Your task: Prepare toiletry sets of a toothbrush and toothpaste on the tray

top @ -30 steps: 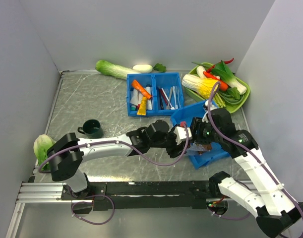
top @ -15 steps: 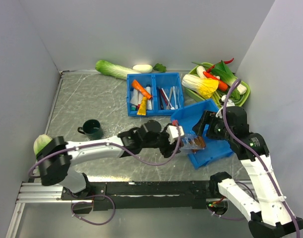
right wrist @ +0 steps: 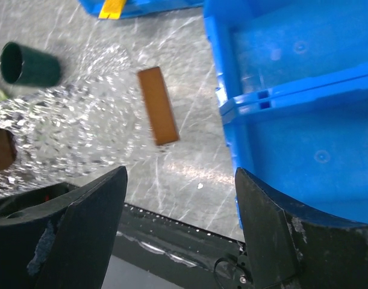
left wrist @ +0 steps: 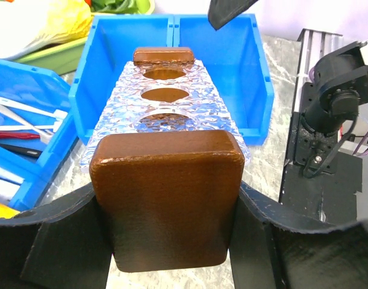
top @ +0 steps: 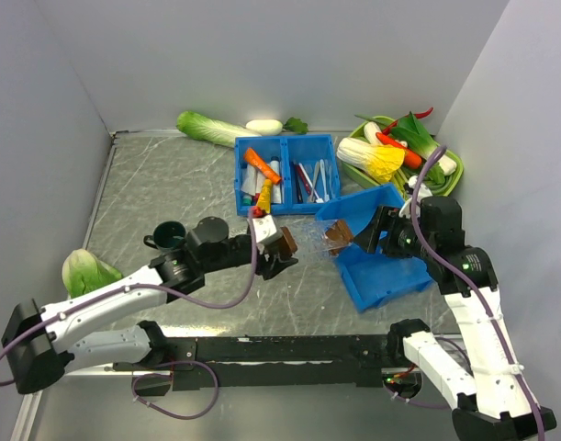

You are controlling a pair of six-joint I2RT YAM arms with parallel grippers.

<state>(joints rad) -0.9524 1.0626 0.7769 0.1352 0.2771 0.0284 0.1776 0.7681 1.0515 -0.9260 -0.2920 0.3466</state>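
Table (top: 170, 184): is carrying all the items except the tray; both arms are reaching over its middle.
Empty blue bin (top: 390, 276): is sitting at the right, under the right arm, with nothing in either compartment.
Divided blue bin (top: 286, 140): is standing farther back, at centre; the supplies are lying inside it.
Tray (left wrist: 165, 102): is being held at one end and, by judgement, is hanging clear of the table. Its long axis is running away from the left fingers toward the empty blue bin.
Left gripper (left wrist: 165, 232): is pinching the brown end block (left wrist: 165, 198) of the tray between both fingers.
Right gripper (right wrist: 177, 211): is hovering with its fingers spread wide and nothing between them, just beside the tray's far end.
Toothpaste (top: 260, 165): is lying in the left compartment of the divided blue bin, an orange tube with a yellow one nearer the arms.
Toothbrush (top: 298, 180): is lying in the right compartment, long axis pointing roughly front to back.
Key relation: the supplies are lying beyond the tray, away from both grippers. The left gripper is nearer but occupied; the right gripper is facing the tray's far end and is free, so it is looking better placed to pick once the tray is down.
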